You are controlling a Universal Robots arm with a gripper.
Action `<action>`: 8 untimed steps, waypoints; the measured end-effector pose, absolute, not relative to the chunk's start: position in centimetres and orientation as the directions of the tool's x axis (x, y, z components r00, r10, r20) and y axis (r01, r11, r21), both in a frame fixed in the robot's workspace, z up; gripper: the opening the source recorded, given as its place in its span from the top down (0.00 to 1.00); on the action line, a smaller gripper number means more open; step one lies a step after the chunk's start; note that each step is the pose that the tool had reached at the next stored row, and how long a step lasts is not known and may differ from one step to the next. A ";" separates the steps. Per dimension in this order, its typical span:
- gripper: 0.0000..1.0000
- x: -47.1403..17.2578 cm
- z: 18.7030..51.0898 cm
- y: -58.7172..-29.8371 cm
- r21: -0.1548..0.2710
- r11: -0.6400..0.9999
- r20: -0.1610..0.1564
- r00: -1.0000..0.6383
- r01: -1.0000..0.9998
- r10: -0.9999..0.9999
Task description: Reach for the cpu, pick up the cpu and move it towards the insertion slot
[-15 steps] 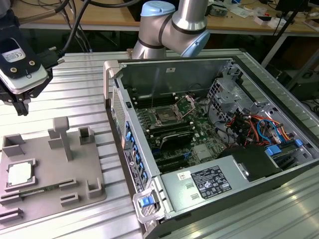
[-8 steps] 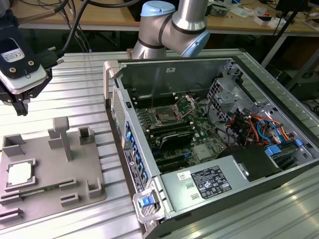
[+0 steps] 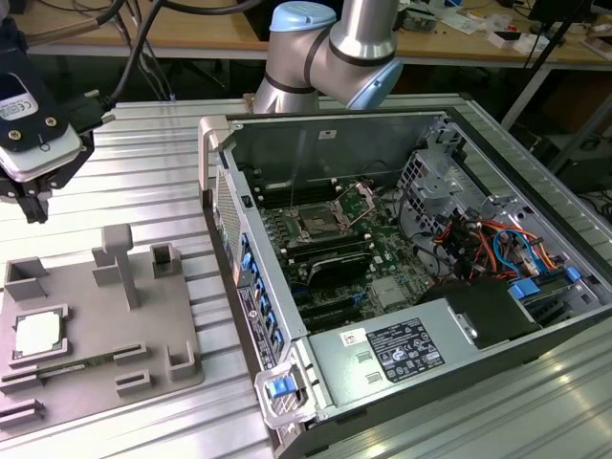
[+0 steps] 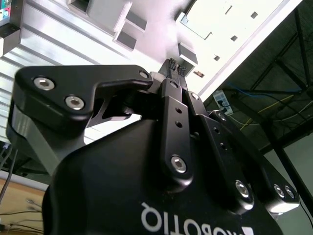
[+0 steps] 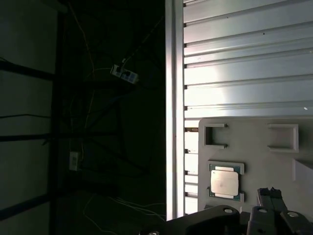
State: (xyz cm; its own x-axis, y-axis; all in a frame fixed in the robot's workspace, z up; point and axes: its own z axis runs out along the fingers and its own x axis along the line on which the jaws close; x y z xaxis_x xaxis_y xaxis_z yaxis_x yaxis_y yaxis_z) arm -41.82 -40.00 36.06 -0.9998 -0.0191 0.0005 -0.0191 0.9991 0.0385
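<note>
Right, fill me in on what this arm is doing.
The robot arm's black gripper hangs empty, fingers together, over the ribbed metal table near the grey holder tray. The small silvery square cpu with a green rim lies in that tray, untouched. The dark, metal-framed insertion slot sits on the green board inside the open computer case.

I am logging the ribbed aluminium table point(image 3: 143, 177) carrying two things directly: a grey fixture plate point(image 3: 96, 316) lying toward the exterior view's left, and an open computer case point(image 3: 325, 143) sitting just beside it.
</note>
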 end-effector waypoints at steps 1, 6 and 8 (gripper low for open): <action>0.89 -41.9 36.1 -40.0 0.039 0.999 0.001 -1.000 -0.019 -0.019; 0.89 -42.2 36.1 -40.0 0.039 0.999 0.000 -1.000 -0.019 -0.019; 0.89 -42.3 36.1 -40.0 0.039 0.999 0.000 -1.000 -0.019 -0.019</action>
